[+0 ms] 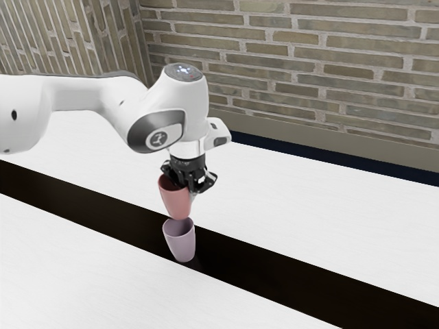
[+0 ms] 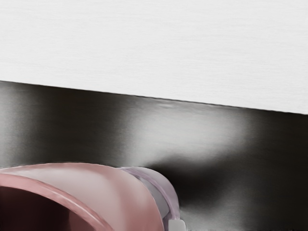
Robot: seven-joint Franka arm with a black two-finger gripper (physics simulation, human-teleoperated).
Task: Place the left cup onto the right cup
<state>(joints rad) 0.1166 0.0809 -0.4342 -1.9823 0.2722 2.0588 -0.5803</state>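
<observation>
Above lilac cup (image 1: 181, 244): tool (image 1: 191, 186) gripping pink cup (image 1: 174, 201)

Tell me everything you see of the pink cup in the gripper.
The smooth, handle-less salmon-pink tapered cup looks plastic, mouth up, narrower base down, slightly tilted. The black gripper holds it by the rim, off the white table. Its base sits at the mouth of the upright lilac cup; contact unclear.

Claw: my claw (image 1: 190, 184) grips the pink cup (image 1: 175, 200) at its rim.
Pink cup: I see it slightly tilted, its base at the mouth of the lilac cup (image 1: 181, 243).
Lilac cup: upright on the dark stripe (image 1: 274, 269) of the tabletop (image 1: 329, 199).
</observation>
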